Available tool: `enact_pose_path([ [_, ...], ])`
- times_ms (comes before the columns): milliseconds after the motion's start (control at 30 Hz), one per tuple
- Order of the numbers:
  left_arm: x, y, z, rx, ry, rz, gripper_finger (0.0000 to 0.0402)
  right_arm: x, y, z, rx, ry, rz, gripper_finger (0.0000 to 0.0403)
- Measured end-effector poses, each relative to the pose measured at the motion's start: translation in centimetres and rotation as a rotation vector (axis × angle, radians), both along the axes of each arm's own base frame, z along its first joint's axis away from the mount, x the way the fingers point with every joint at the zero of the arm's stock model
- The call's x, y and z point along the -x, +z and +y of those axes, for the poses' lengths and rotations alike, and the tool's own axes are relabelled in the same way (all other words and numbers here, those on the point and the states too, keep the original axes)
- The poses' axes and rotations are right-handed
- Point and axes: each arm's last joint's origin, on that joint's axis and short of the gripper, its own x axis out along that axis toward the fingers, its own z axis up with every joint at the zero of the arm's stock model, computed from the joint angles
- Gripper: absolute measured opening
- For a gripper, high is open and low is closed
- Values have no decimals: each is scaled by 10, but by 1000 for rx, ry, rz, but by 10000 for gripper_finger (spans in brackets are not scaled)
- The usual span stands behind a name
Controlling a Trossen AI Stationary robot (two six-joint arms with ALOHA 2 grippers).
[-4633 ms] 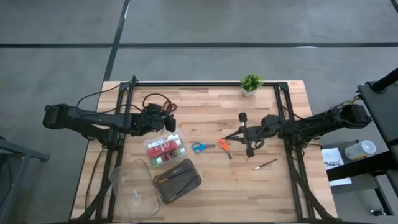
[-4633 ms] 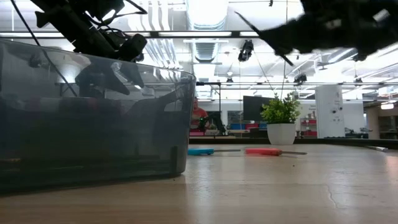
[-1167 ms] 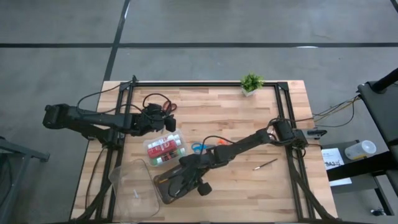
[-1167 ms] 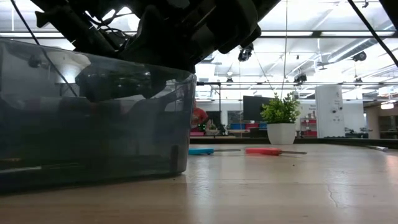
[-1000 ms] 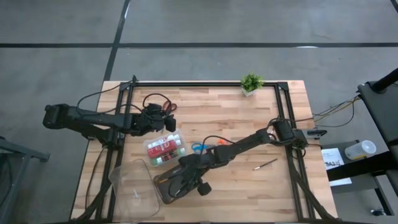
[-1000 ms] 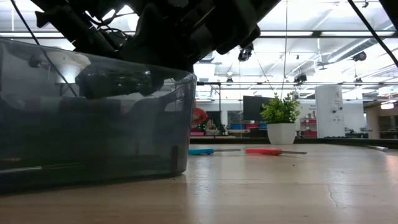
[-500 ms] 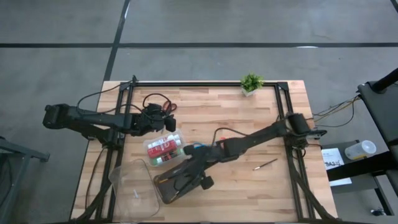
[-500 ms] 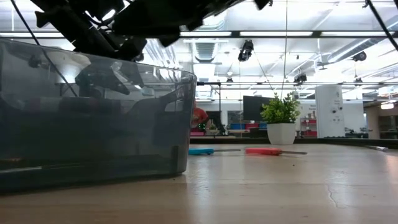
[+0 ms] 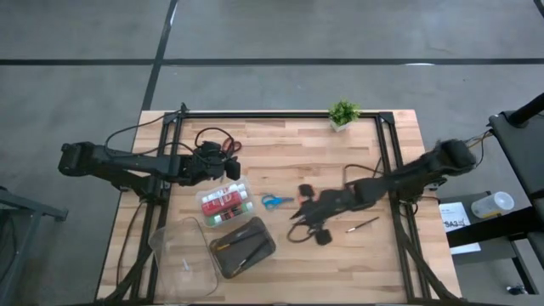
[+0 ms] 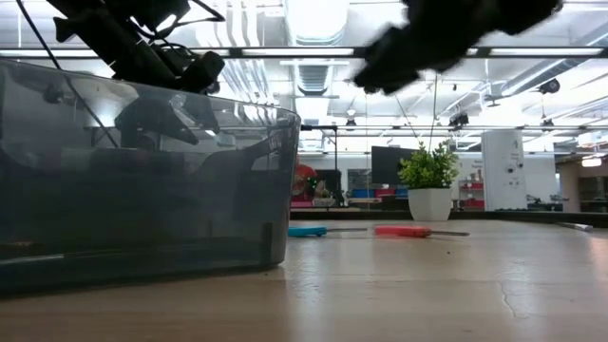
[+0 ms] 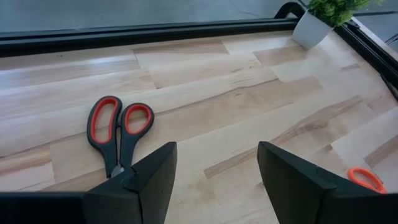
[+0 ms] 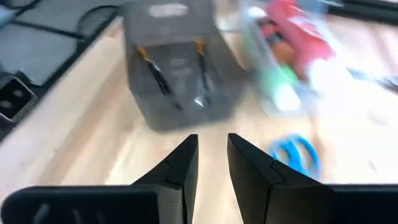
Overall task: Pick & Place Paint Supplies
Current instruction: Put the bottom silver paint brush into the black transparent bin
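Observation:
My right gripper [image 9: 295,223] hovers open above the table's middle, right of the dark grey case [image 9: 242,246]; its narrow gap [image 12: 212,146] holds nothing. Two brushes [image 12: 152,74] lie in that case. Paint tubes [image 9: 225,204] lie in a clear box. Blue scissors [image 9: 272,201] lie flat on the wood, orange scissors [image 10: 404,231] beside them. One brush [image 9: 363,224] lies on the table near the right. My left gripper [image 9: 231,167] waits open at the table's left, with red-handled scissors [image 11: 118,127] lying on the wood before it.
A large clear tub [image 9: 183,251] stands at the near left and the dark grey case fills the low view's left [image 10: 142,171]. A small potted plant [image 9: 343,113] stands at the far edge. Black frame rails [image 9: 387,170] run along the table's sides. Bare wood lies near the front right.
My right gripper has moved away from above the dark grey case and drawn back toward the table's right edge, fast enough to blur. The brushes stay in the case. The left arm has kept still.

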Motion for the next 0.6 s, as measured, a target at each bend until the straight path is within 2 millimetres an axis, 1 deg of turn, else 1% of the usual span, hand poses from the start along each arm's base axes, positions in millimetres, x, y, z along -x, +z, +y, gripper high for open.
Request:
enact_pose_path([
  [67,0,0,0,0,0,0,232,23,-4,-2,-1,-46,0,82],
  [200,0,0,0,0,0,0,232,67,-20,-3,-44,-79,28,82],
  [333,0,0,0,0,0,0,233,103,-39,-5,-87,-92,66,82],
  [467,0,0,0,0,0,0,233,131,-54,-6,-133,-103,78,82],
  [600,0,0,0,0,0,0,233,152,-67,-8,-134,-80,101,82],
])
